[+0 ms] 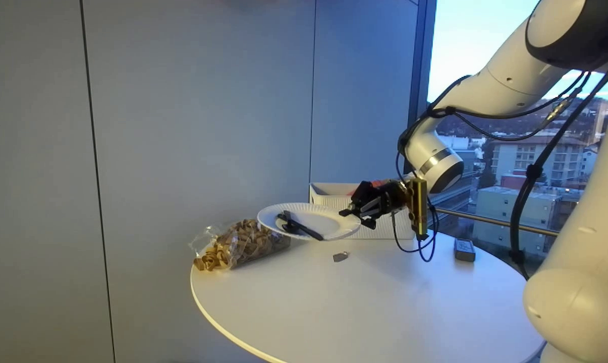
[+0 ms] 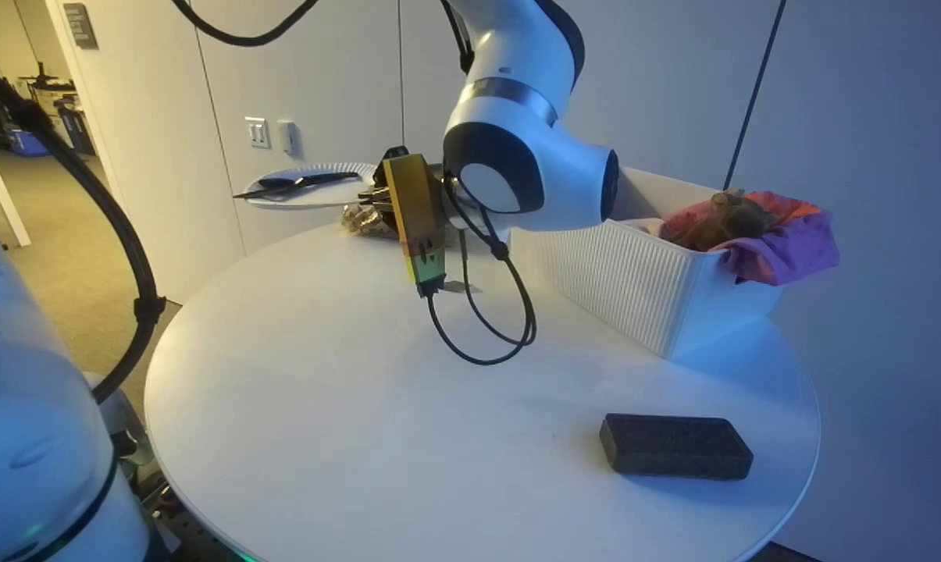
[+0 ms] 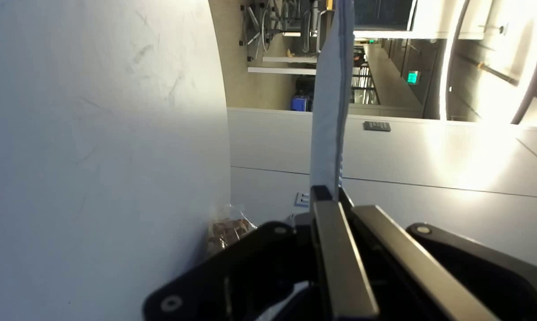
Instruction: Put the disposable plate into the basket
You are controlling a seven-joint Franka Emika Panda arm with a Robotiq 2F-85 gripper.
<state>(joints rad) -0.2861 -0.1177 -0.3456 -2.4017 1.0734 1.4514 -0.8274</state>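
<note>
The disposable plate (image 1: 329, 224) is white and round with a ridged rim. It is held about level above the table, with black cutlery-like items lying on it. It also shows in an exterior view (image 2: 326, 195) and edge-on in the wrist view (image 3: 327, 116). My gripper (image 1: 355, 217) is shut on the plate's near rim, with the rim pinched between the fingertips (image 3: 333, 194). The white ribbed basket (image 2: 618, 273) stands on the table behind and beside the gripper. In an exterior view the arm and plate partly hide the basket (image 1: 329, 200).
The basket holds colourful cloth (image 2: 786, 254) and a brown plush-like item (image 2: 732, 222). A clear bag of brown snacks (image 1: 248, 242) lies under and beside the plate. A small grey object (image 1: 340, 256) and a dark block (image 2: 677, 449) lie on the round table (image 1: 354, 307).
</note>
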